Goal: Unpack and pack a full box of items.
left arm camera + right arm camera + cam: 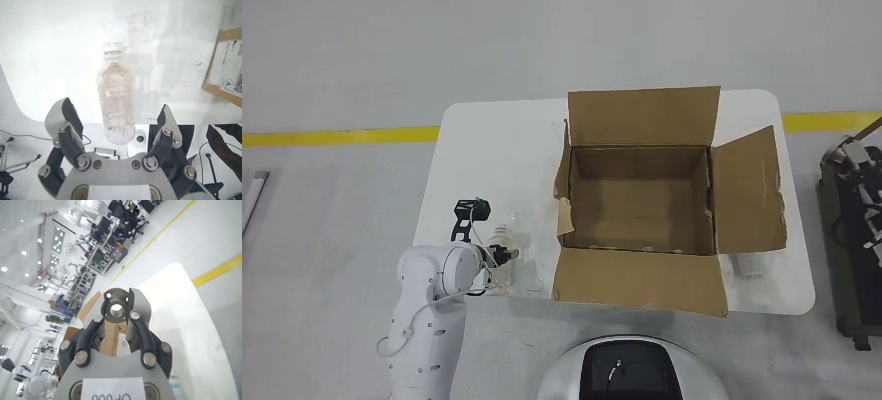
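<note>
An open cardboard box (642, 200) stands on the white table (492, 140), and its inside looks empty. A clear plastic bottle (116, 94) with a white cap lies on the table left of the box, also seen as the bottle (500, 252) from above. My left gripper (118, 117) is open, with a finger on each side of the bottle's lower half and not touching it. My right gripper (116, 308) is shut on a round metal flange (117, 293) with a centre bore, held up off the table's right edge.
A crumpled clear plastic bag (519, 222) lies just beyond the bottle's cap. A small pale container (752, 265) stands under the box's right flap. The labelled box flap (225, 66) is close to the bottle.
</note>
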Tool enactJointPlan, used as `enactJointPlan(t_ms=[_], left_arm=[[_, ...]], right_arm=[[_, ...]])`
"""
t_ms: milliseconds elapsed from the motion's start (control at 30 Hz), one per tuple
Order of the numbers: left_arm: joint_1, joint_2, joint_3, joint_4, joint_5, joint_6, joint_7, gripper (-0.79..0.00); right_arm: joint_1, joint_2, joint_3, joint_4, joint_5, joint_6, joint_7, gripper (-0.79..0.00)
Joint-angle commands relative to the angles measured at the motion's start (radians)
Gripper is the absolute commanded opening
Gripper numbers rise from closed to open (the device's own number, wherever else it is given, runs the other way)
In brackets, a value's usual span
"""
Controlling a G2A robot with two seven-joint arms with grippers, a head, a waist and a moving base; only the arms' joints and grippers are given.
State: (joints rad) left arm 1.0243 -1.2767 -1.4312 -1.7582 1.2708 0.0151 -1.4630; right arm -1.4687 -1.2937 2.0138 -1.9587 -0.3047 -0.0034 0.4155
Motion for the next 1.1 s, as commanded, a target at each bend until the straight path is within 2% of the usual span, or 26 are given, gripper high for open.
enactJointPlan(t_ms=[0,267,400,700,1067], left_arm=[[0.000,0.000,0.000,0.000,0.000,0.000,0.000,0.000],[0.000,0.000,0.000,0.000,0.000,0.000,0.000,0.000],[0.000,0.000,0.000,0.000,0.000,0.000,0.000,0.000],[0.000,0.000,0.000,0.000,0.000,0.000,0.000,0.000],[0.000,0.000,0.000,0.000,0.000,0.000,0.000,0.000]], right_arm=[[-0.016,0.005,-0.017,-0.004,-0.103,0.032,0.031,-0.785],[-0.025,0.026,-0.076,-0.001,-0.373,0.087,0.154,-0.785],[-0.011,0.037,-0.101,0.013,-0.441,0.079,0.266,-0.785],[-0.008,0.057,-0.148,-0.003,-0.625,0.070,0.394,-0.785],[-0.023,0.078,-0.217,-0.005,-0.796,-0.043,0.564,-0.785]])
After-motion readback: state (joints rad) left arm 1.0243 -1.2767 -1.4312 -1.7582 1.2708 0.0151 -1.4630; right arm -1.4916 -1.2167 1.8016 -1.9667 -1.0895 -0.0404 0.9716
